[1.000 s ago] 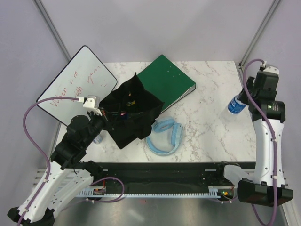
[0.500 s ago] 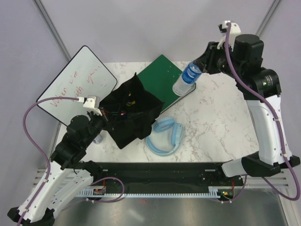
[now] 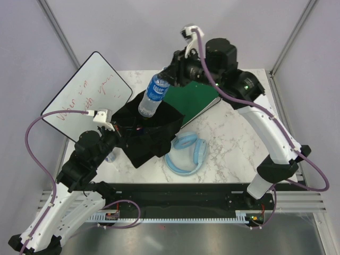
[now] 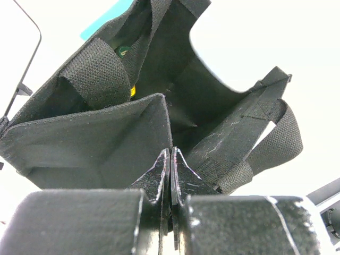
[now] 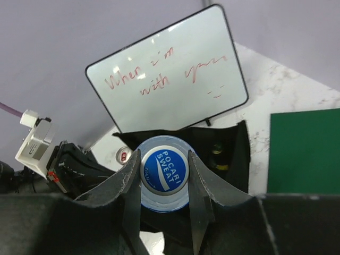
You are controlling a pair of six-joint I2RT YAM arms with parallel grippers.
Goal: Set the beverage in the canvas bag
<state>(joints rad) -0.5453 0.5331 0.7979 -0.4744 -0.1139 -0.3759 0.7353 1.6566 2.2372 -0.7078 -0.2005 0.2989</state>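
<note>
Beverage bottle of clear plastic with a blue label (image 3: 152, 96): aloft and tilted, base lowest, hanging over the far edge of the floppy black canvas bag (image 3: 151, 135). Not yet inside, and seemingly clear of the fabric in the overhead view. Gripped at the capped end by the right pincer (image 5: 163, 171), pinched at the neck from both sides of the blue cap. Bag mouth gaping upward toward the bottle, with a few small items dimly visible within. Left pincer (image 4: 171, 169) clenched on the near rim of the bag, with fabric caught between the closed fingertips, apparently propping the opening up.

Just beyond the bag, flat green binder (image 3: 194, 98). Off to the left, white rounded whiteboard with red handwriting (image 3: 87, 98). Just beside the bag on the near right, pale blue headphones (image 3: 186, 153). Underneath, white marble table (image 3: 239, 138).

Judged progress: pick-up and carry done, bottle roughly lined up over the opening. Left to do: lower into the bag, let go, withdraw.
</note>
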